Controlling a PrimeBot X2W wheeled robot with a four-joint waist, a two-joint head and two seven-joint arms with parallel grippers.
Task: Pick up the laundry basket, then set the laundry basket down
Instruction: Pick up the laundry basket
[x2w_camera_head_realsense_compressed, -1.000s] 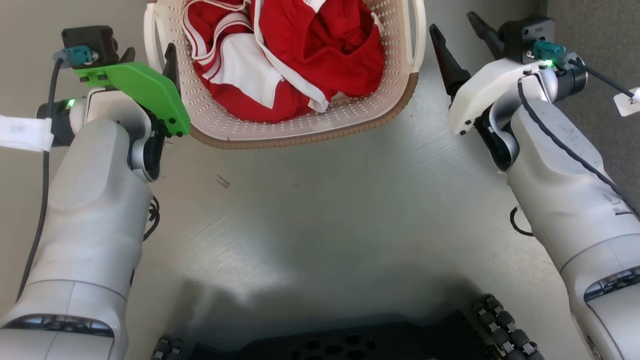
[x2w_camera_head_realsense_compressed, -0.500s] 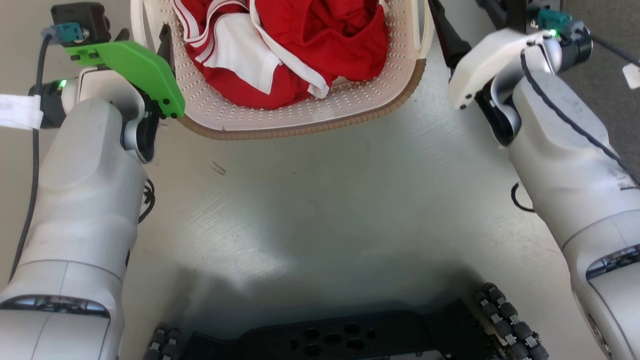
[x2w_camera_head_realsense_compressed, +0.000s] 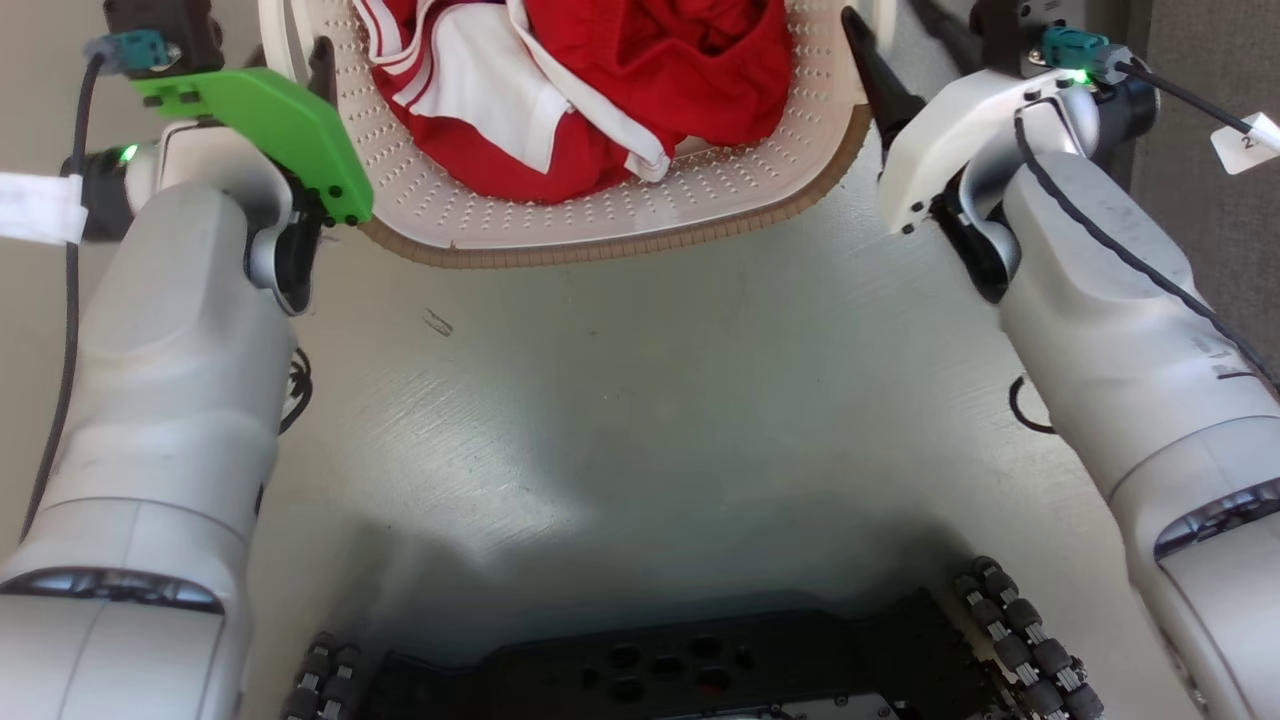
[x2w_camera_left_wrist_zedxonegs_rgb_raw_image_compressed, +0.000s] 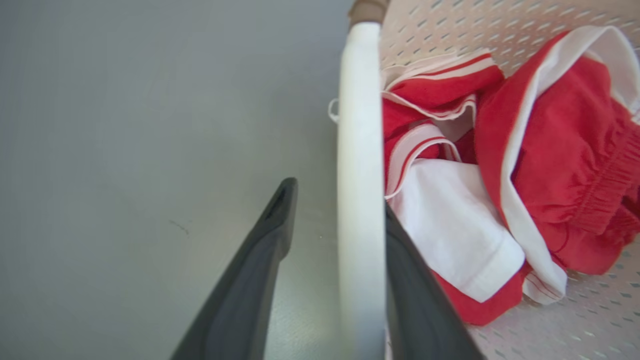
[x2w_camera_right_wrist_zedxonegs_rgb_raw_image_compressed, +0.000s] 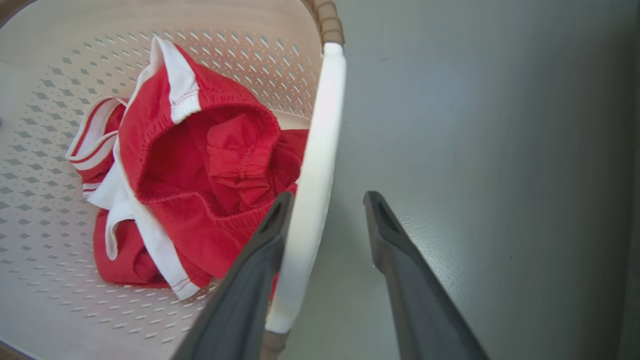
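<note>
Laundry basket (x2w_camera_head_realsense_compressed: 600, 215), cream-white and perforated with a brown woven-look rim, sits on the pale grey floor (x2w_camera_head_realsense_compressed: 640, 400) directly ahead of your robot, between its two arms, with a heap of red-and-white sports clothes (x2w_camera_head_realsense_compressed: 600, 90) inside. Your left gripper (x2w_camera_left_wrist_zedxonegs_rgb_raw_image_compressed: 336, 205) is spread astride the white left handle (x2w_camera_left_wrist_zedxonegs_rgb_raw_image_compressed: 360, 150). One dark finger is outside the basket and apart from the handle; the other is inside, close against it and lying over the white cloth. Your right gripper (x2w_camera_right_wrist_zedxonegs_rgb_raw_image_compressed: 328, 200) is likewise spread across the right handle (x2w_camera_right_wrist_zedxonegs_rgb_raw_image_compressed: 312, 175), with the inner finger just beside the handle above the red shorts (x2w_camera_right_wrist_zedxonegs_rgb_raw_image_compressed: 210, 150) and the outer finger well apart over bare floor. Neither handle is pinched yet, so the lift looks not to have begun.

The risks lie in the closing and the rise. Shut the left gripper as it stands and you may trap cloth against the handle, dragging a garment out or softening the hold. The handles are smooth, glossy and narrow, and the fingers are slim and tapered. A light pinch could let a handle slide along or out of the fingers once weight comes on. Raise one arm ahead of the other and the basket would likely tip, spilling the loose clothes over the rim. The thin plastic may also flex, so the handles could bow if your arms drift together or apart.
</note>
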